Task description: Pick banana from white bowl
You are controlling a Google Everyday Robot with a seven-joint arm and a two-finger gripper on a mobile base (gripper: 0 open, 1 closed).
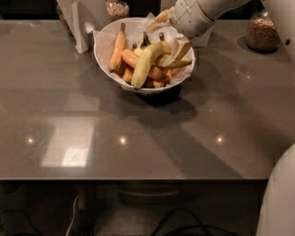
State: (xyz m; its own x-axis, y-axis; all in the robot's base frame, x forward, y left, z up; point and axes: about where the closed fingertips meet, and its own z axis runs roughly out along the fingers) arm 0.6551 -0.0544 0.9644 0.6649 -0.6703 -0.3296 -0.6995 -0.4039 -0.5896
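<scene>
The white bowl (107,59), lined with crinkled white paper, stands at the back middle of the grey table. The long, curved, greenish-yellow banana (146,62) lies across the top of the pile in it. A shorter greenish banana (180,63) lies at the bowl's right side. Orange bananas (118,48) fill the left and the bottom. My gripper (178,53) reaches in from the upper right on its white arm (196,16). It points down into the right side of the bowl, at the upper end of the long banana.
A jar of brown grains (262,31) stands at the back right. A second jar (117,8) and a white stand (81,24) are at the back left of the bowl. A white part of the robot (282,198) shows at the lower right, past the table's front edge.
</scene>
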